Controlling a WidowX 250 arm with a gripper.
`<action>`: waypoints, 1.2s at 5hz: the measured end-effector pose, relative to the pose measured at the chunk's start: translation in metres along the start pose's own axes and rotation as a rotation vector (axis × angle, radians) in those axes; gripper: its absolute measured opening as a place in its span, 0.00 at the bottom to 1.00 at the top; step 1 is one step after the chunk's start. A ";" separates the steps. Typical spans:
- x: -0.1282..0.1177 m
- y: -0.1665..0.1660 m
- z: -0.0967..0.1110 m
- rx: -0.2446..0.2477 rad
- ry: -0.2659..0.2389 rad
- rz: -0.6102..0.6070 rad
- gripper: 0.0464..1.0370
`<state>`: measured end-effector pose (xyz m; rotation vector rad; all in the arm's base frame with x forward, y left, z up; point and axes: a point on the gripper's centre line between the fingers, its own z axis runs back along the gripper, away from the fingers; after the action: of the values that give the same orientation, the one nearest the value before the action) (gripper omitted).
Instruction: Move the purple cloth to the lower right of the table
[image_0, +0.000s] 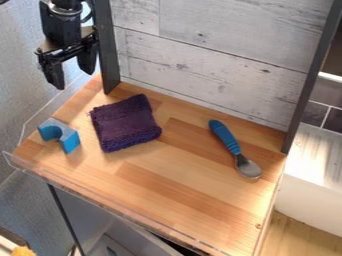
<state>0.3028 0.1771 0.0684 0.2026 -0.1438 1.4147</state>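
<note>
Across the middle of the view, we find the wooden table (167, 182), its surface a light brown with darker strips. A clear rim (100, 199) runs along its left and front edges. At the back edge we see the upright panel (220, 55), pale grey with plank lines, set between two dark posts: the left post (105, 45) at the back left corner, the right post (308, 85) at the back right.

Upper left, we locate the black claw (75, 79), hanging downward beside the left post. Its two fingers stand apart, with a visible gap between the tips; it clamps nothing. From this angle we cannot tell whether it sits over the table or slightly outside the left edge.

The purple cloth (125, 122) lies flat on the left half of the table, toward the back, roughly square and slightly rotated. It is apart from the lower right area named in the task.

Right of the cloth, well apart from it, we note the spoon (234, 147): blue handle toward the back, metal bowl toward the front right. Left of the cloth, near the left edge, lies the blue arched block (67, 137), just beside the cloth and not touching it.
</note>
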 end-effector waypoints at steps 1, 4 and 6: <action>-0.004 0.001 -0.010 0.027 0.018 -0.002 0.96; -0.039 -0.042 -0.044 -0.024 -0.002 -0.071 0.96; -0.056 -0.066 -0.083 -0.056 0.044 -0.050 0.96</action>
<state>0.3579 0.1324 -0.0280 0.1282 -0.1412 1.3629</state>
